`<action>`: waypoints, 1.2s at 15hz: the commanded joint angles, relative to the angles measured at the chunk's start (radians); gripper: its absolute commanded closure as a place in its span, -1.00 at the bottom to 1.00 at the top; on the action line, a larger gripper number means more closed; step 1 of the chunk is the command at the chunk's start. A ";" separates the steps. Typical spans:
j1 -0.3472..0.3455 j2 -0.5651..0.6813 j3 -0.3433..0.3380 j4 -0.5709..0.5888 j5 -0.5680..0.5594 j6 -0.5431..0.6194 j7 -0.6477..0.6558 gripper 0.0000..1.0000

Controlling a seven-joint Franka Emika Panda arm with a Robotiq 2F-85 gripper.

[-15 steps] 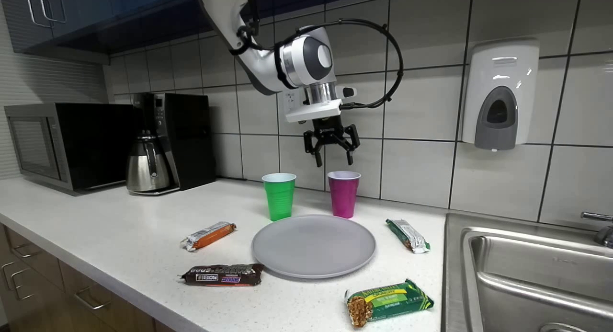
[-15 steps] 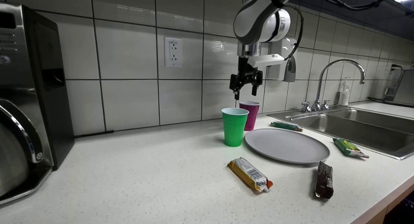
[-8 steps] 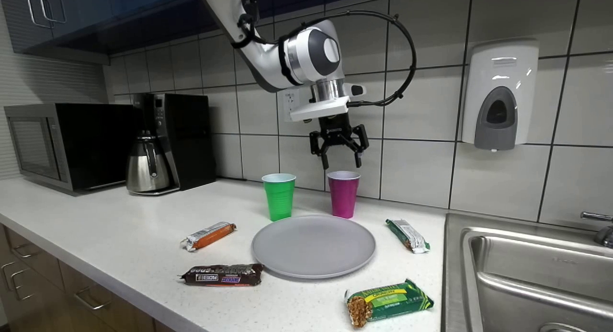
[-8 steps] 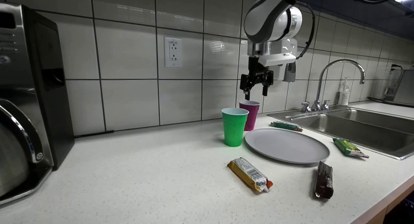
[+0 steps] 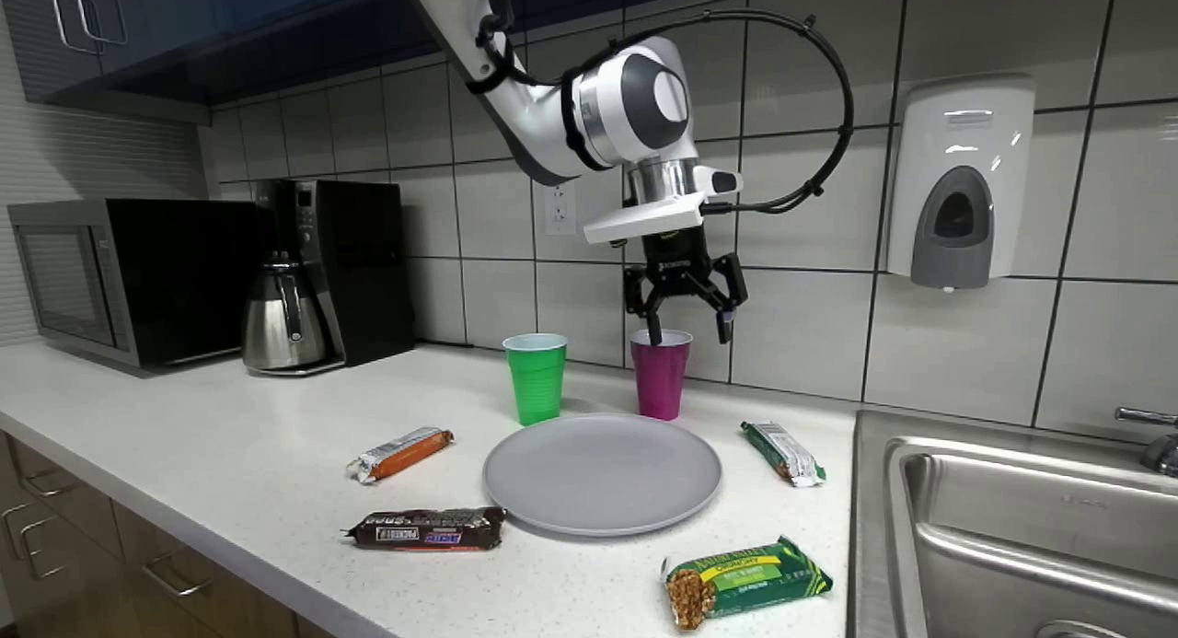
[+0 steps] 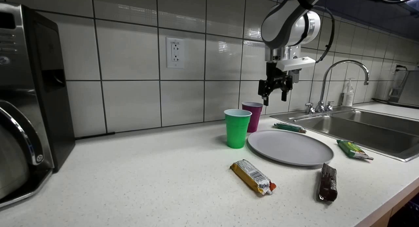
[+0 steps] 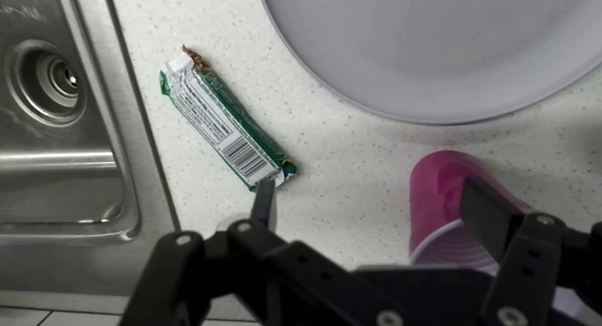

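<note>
My gripper (image 6: 275, 99) hangs wide and empty, above and beside the grey plate (image 5: 603, 477). Near that plate rest the green-and-white bar (image 7: 225, 123) and magenta cup (image 7: 435, 189); I should keep any lowering clear of the cup.

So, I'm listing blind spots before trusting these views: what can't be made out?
Tapered magenta plastic cup: in an exterior view, its wall is partly behind the tapered green plastic cup; in the wrist view, its mouth is partly covered by the black two-fingered gripper.
Round grey plate: cut off by the wrist view's top and right edges.
Green-and-white wrapped snack bar: fine print too small and blurred, wrist view.
</note>
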 commanded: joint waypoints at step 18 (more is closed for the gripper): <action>-0.031 0.000 -0.024 -0.026 -0.005 -0.005 0.013 -1.00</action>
